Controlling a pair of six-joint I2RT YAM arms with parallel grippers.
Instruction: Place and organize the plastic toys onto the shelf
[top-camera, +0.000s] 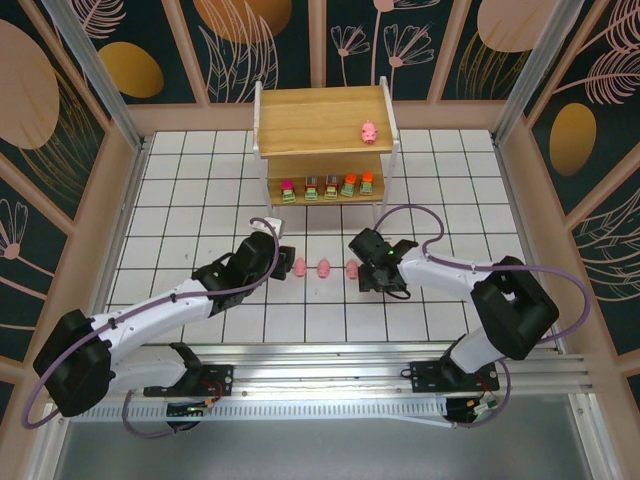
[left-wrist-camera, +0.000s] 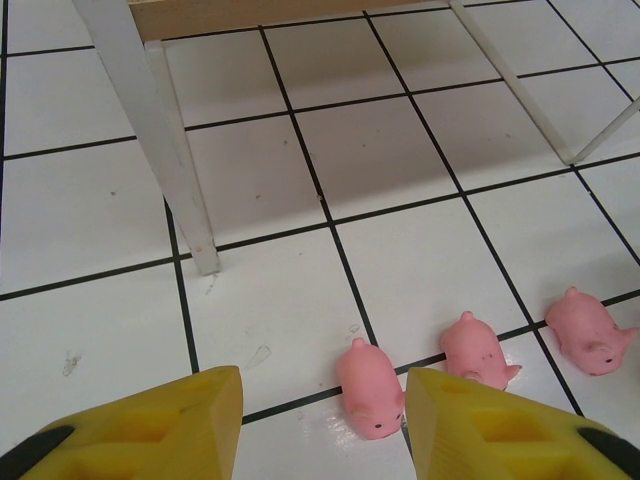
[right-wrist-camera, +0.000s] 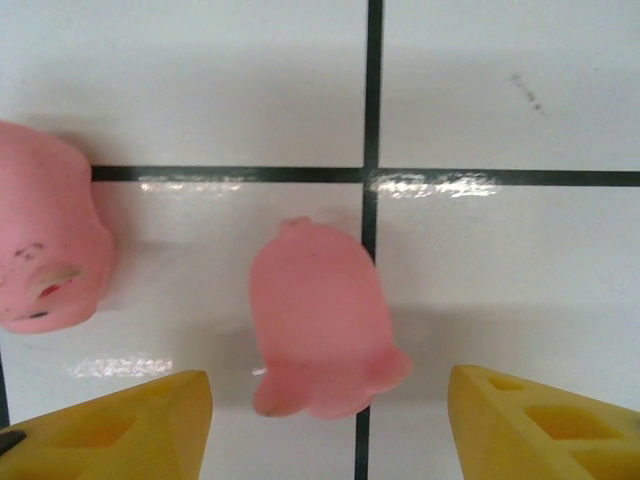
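White gridded table (top-camera: 190, 190), leaf-patterned walls (top-camera: 40, 170). My left gripper (left-wrist-camera: 325, 425) and right gripper (right-wrist-camera: 330, 400) gape empty over four pink pigs (top-camera: 325, 268) before the shelf (top-camera: 320, 120); blocky toys (top-camera: 328, 187) line its lower board, one pig (top-camera: 370, 131) its top.

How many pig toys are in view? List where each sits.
5: one pig on the shelf's top board, four pigs in a row on the table before it. Others may be hidden.

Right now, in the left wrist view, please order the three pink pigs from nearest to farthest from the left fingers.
1. Left pig, just ahead of the fingers.
2. Middle pig, further right.
3. Right pig, near the picture's right edge.
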